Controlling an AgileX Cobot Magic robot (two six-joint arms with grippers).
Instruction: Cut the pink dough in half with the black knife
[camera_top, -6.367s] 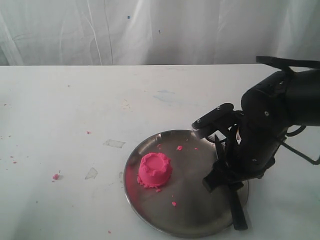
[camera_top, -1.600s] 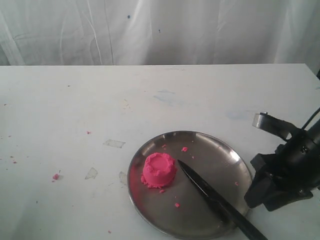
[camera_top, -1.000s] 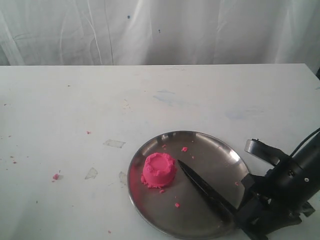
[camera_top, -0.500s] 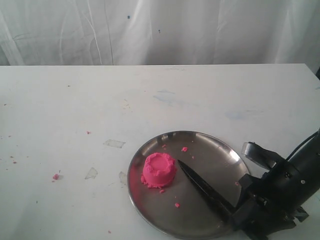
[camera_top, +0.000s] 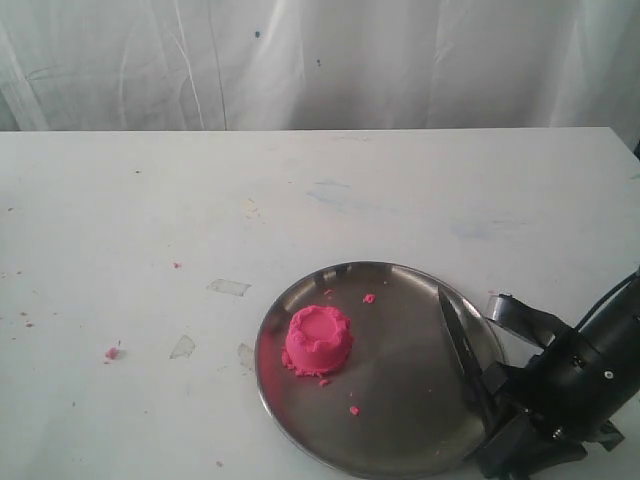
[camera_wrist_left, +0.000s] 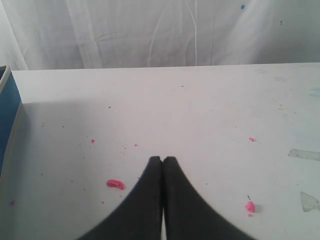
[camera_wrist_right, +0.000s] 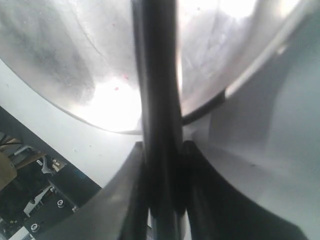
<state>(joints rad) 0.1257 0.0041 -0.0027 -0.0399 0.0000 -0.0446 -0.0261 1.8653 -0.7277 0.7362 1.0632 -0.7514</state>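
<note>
The pink dough (camera_top: 318, 340) is one round mound with a dented top, sitting left of centre on the steel plate (camera_top: 390, 420). The black knife (camera_top: 462, 345) lies over the plate's right side, its tip pointing toward the back and well apart from the dough. My right gripper (camera_top: 503, 408) sits at the plate's front right rim, shut on the knife's handle (camera_wrist_right: 159, 110); the fingers (camera_wrist_right: 131, 175) press it from both sides. My left gripper (camera_wrist_left: 163, 159) is shut on nothing, over bare table, and does not show in the exterior view.
Pink crumbs (camera_top: 369, 298) lie on the plate, with more on the table (camera_top: 111, 352). Bits of clear tape (camera_top: 229, 287) are stuck left of the plate. A white curtain hangs behind the table. A blue object (camera_wrist_left: 7, 115) stands at the table's edge.
My right gripper has closed on the knife's handle. The blade has swung away from the dough, from a diagonal across the plate to the plate's right side.
</note>
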